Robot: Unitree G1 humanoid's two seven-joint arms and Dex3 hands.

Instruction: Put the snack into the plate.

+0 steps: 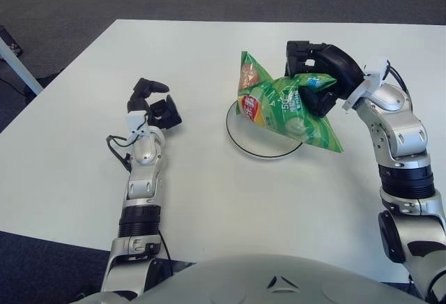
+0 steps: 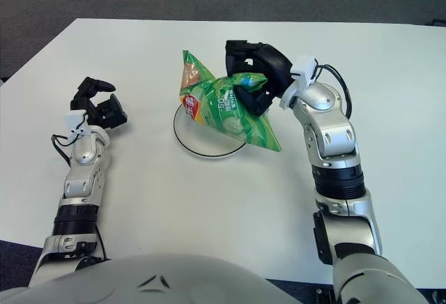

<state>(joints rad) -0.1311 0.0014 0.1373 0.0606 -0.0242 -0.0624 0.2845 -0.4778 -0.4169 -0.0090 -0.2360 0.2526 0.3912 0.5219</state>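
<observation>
Green snack bag (image 1: 289, 105) in right hand (image 1: 317, 74)

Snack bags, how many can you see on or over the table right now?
1. The green snack bag is gripped by the right hand, over the plate at mid-table. The left hand holds nothing. None seems hidden.

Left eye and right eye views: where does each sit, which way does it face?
Left eye view: on the head, looking forward and down at the white table; shows both arms and the torso's top edge, the right robot hand gripping the green snack bag over the plate.
Right eye view: same head camera, set slightly to the right, same downward aim; the scene sits further left in the picture.
Shared: both show the bag, the plate and the idle left robot hand left of the plate.
</observation>
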